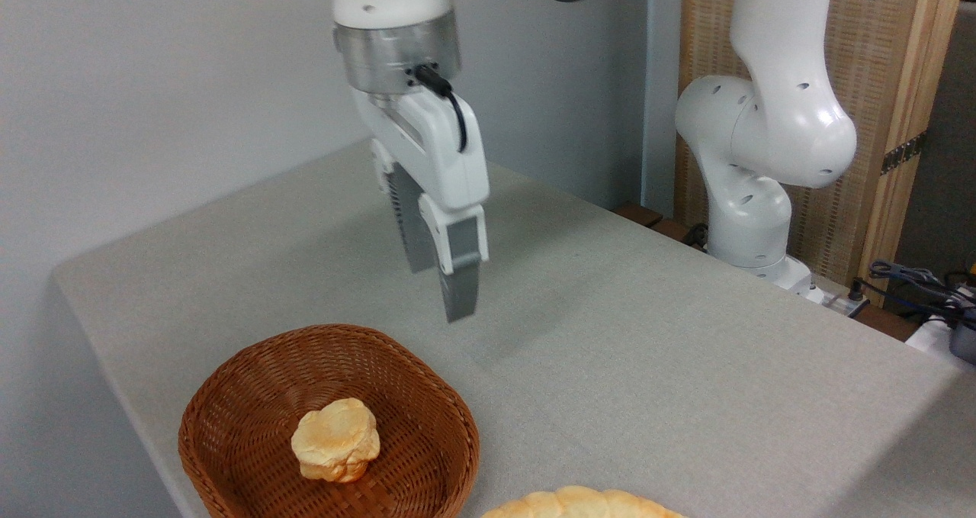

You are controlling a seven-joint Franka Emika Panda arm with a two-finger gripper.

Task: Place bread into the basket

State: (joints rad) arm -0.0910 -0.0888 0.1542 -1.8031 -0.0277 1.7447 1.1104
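The bread (583, 504), a golden-yellow lumpy loaf, lies on the table at the bottom edge of the picture, and only its top strip shows. Just to its left stands the basket (229, 384), a reddish-brown woven bowl. A small round knobbly bun (335, 439) rests in the middle of the basket. My gripper (441, 295) hangs in the air above the table, beyond the basket's far rim and well apart from the bread. Its fingers point down, stand open, and have nothing between them.
The grey table (648, 335) runs back to a pale wall, and its left edge passes close beside the basket. The arm's white base (755, 197) stands at the far right edge. Cables and a power strip (915, 281) lie off the table at the right.
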